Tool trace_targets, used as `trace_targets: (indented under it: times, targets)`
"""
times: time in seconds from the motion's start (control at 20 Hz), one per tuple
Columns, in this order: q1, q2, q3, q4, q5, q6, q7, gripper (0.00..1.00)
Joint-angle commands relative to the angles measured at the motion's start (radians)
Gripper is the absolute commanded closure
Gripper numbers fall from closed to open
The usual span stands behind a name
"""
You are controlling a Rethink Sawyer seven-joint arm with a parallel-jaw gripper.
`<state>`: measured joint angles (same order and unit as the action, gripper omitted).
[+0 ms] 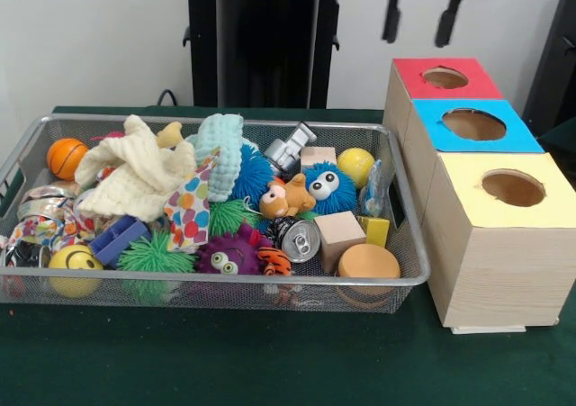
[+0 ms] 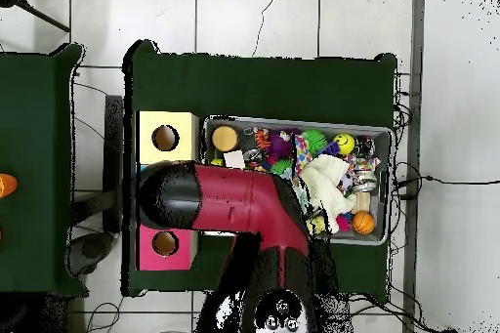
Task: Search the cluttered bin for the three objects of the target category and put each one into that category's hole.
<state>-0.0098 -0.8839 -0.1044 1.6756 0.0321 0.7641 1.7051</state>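
From the front, the dark two-fingered gripper (image 1: 421, 14) hangs with fingers spread and empty at twelve o'clock above the red-topped wooden box (image 1: 447, 79), well clear of its round hole. The silver wire-mesh bin (image 1: 216, 284), crammed with toys, sits at nine o'clock of the boxes, green table free before it.

From overhead, the red and black arm (image 2: 239, 207) covers the middle box; the yellow-topped box (image 2: 164, 138) shows.

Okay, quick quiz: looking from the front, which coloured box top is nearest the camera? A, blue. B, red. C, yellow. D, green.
C: in the front view the yellow-topped box stands nearest, with the blue-topped box behind it and the red-topped box farthest back.
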Motion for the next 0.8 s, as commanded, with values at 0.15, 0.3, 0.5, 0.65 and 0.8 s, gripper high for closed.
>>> trace_targets:
  times: [0.15,0.3,0.5,0.65,0.8]
  targets:
    - [-0.177,-0.011,0.124,0.076,-0.213,-0.042,-0.285,0.00]
    - [-0.194,-0.001,0.168,0.083,-0.231,-0.050,-0.231,0.00]
    - [-0.182,0.016,0.207,0.126,-0.216,-0.085,-0.126,0.00]
    - [-0.187,0.017,0.223,0.133,-0.218,-0.093,-0.105,0.00]
    - [-0.202,0.015,0.240,0.139,-0.220,-0.110,-0.105,0.00]
